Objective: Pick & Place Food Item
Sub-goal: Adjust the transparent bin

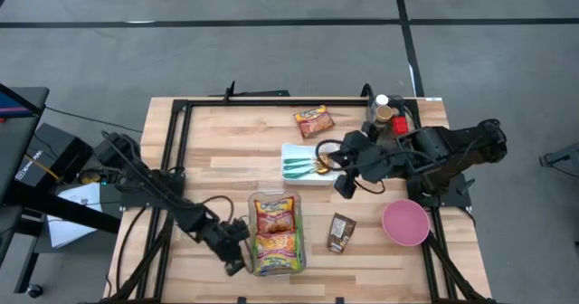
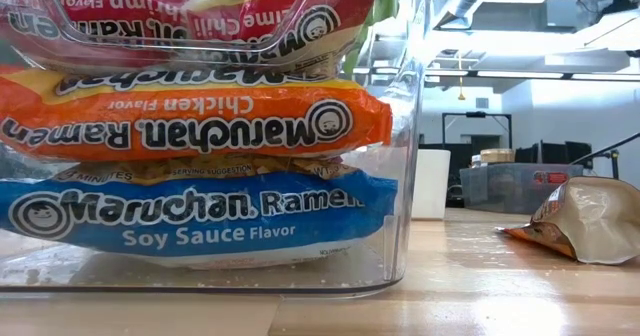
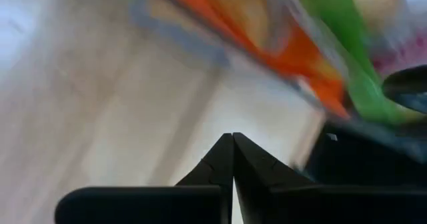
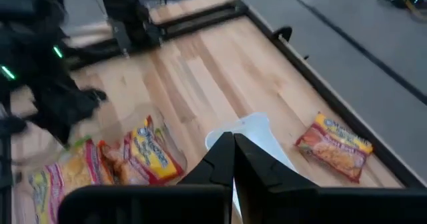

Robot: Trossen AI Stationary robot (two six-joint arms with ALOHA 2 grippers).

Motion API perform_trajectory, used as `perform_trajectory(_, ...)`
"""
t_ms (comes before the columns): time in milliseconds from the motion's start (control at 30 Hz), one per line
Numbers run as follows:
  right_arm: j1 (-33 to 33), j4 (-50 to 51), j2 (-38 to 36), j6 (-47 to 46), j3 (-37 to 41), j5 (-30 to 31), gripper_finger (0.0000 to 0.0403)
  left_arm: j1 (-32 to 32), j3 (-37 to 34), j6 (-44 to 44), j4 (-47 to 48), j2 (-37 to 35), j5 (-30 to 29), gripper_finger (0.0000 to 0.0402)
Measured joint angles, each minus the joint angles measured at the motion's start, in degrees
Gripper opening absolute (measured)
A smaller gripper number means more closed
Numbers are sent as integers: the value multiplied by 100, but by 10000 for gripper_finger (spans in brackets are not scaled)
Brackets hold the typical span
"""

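Note:
A clear plastic bin (image 1: 276, 233) near the table's front edge holds stacked ramen packets (image 2: 190, 126). One loose ramen packet (image 1: 313, 120) lies flat near the far edge, also in the right wrist view (image 4: 337, 147). A brown pouch (image 1: 341, 232) lies flat to the right of the bin. My left gripper (image 1: 238, 261) is low beside the bin's near left corner, its fingers (image 3: 232, 144) shut with nothing between them. My right gripper (image 1: 345, 188) hangs raised beside the white tray (image 1: 303, 173), fingers (image 4: 233, 141) shut and holding nothing.
The white tray holds teal utensils (image 1: 297, 166). A pink bowl (image 1: 404, 223) stands at the right front. Bottles (image 1: 384, 112) stand at the far right. A black frame (image 1: 176, 132) runs along the table's left and far sides. Bare wood lies between tray and bin.

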State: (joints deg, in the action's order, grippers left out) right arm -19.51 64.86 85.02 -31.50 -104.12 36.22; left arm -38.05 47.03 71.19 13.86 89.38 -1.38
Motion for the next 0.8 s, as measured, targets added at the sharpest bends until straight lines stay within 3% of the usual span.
perform_trajectory(367,-271,-151,-7,-1,-4,336,0,266,5,-84,-140,18,-190,0)
perform_trajectory(800,-347,-408,-7,-1,-4,479,0,1080,4,-973,-184,39,-276,0)
